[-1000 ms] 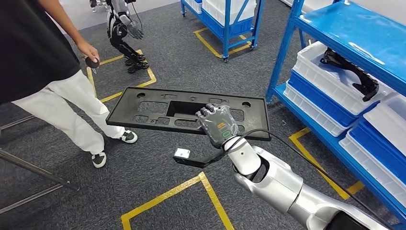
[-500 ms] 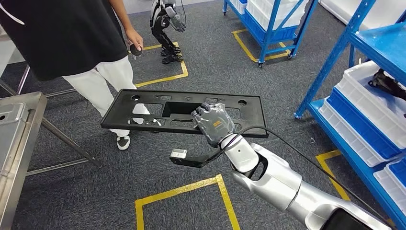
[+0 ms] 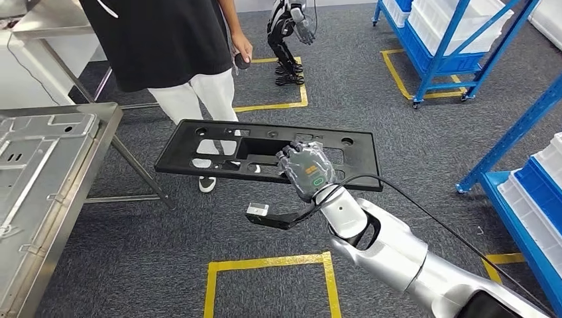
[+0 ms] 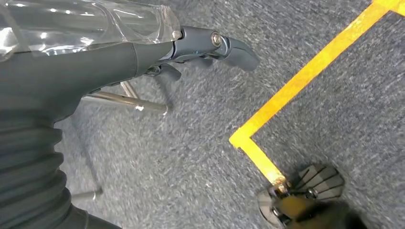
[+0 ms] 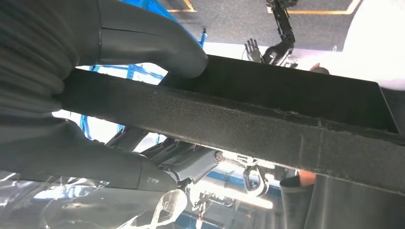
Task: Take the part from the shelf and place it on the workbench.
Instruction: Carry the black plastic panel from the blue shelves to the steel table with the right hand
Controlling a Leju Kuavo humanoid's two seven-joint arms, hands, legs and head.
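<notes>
The right hand (image 3: 305, 170) grips the part (image 3: 265, 154) at its near edge — long axis crosswise, the table (image 3: 40, 152) well off left; left hand (image 4: 143, 52) holds nothing.

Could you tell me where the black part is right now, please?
In the head view, the black part is mid-frame, held by the right hand, right of the workbench.

arm (image 3: 391, 248): silver shell | black cable (image 3: 424, 215) | robot hand (image 3: 306, 169): grey, plastic-wrapped
</notes>
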